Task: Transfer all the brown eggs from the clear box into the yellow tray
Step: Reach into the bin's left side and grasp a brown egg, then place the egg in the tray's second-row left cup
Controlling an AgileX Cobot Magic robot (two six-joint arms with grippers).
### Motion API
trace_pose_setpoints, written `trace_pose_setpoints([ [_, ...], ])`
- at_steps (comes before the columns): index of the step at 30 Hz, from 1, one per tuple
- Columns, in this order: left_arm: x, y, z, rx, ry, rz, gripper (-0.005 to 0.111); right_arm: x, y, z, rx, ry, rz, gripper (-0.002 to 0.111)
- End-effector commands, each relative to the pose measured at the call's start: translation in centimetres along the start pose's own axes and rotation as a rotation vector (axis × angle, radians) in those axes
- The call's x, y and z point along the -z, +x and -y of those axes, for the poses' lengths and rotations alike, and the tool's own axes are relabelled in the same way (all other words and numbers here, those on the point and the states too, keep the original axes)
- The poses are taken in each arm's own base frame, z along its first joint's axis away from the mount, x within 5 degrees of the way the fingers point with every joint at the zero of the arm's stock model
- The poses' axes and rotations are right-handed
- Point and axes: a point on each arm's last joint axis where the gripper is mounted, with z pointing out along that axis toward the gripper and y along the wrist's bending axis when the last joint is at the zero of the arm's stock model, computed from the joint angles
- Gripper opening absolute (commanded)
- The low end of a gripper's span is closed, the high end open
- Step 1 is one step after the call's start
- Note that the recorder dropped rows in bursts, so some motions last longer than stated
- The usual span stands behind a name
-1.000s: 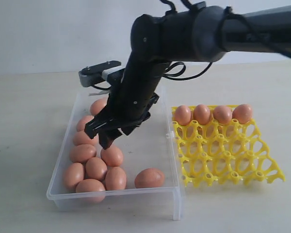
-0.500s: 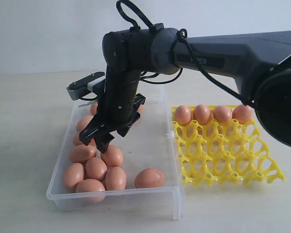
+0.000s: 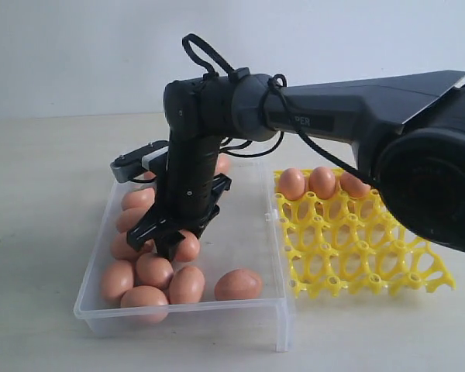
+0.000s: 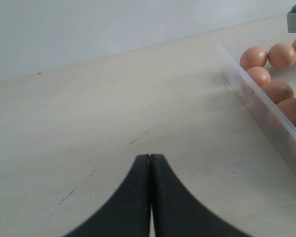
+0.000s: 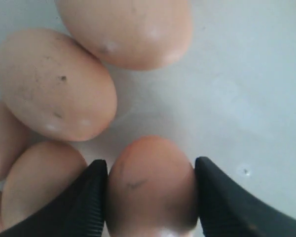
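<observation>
- Exterior view: off-arm, slightly raised, facing across the table. Mid range. Frames the whole clear box and the yellow tray.
- Left wrist view: low over bare tabletop, looking past the left gripper towards the box's long wall from outside. Shares that wall and its row of brown eggs with the exterior view.
- Right wrist view: very near, looking down into the box at one egg between the right gripper fingers. Shares the egg cluster with the exterior view.

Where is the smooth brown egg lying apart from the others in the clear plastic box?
Exterior view: the lone brown egg lies by the front wall of the clear box, right of the egg cluster, not touching it.
</observation>
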Motion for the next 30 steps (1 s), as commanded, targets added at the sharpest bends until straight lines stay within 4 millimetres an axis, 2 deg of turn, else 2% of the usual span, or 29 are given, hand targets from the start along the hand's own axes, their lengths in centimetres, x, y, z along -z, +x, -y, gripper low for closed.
trace_pose_setpoints([
  [1, 0.1, -0.2, 0.0, 0.001, -0.001, 0.017, 0.0, 2.4, -0.8, 0.5, 0.011, 0.048, 0.117, 0.0],
  [4, 0.1, -0.2, 0.0, 0.001, -0.001, 0.017, 0.0, 5.4, -1.0, 1.0, 0.016, 0.11, 0.272, 0.0],
  [7, 0.1, -0.2, 0.0, 0.001, -0.001, 0.017, 0.0, 8.2, -0.5, 1.5, 0.003, 0.157, 0.473, 0.0],
  [10, 0.1, -0.2, 0.0, 0.001, -0.001, 0.017, 0.0, 10.5, 1.6, 1.9, -0.017, 0.224, 0.669, 0.0],
  [13, 0.1, -0.2, 0.0, 0.001, -0.001, 0.017, 0.0, 12.1, 4.9, 2.6, -0.035, 0.275, 0.86, 0.0],
  [15, 0.1, -0.2, 0.0, 0.001, -0.001, 0.017, 0.0, 12.3, 7.6, 3.3, -0.064, 0.288, 0.957, 0.0],
  [21, 0.1, -0.2, 0.0, 0.001, -0.001, 0.017, 0.0, 10.1, 14.8, 4.7, -0.091, 0.358, 1.11, 0.0],
  [26, 0.1, -0.2, 0.0, 0.001, -0.001, 0.017, 0.0, 8.3, 18.4, 5.5, -0.124, 0.412, 1.138, 0.0],
  [30, 0.1, -0.2, 0.0, 0.001, -0.001, 0.017, 0.0, 7.4, 19.6, 6.5, -0.155, 0.441, 1.142, 0.0],
])
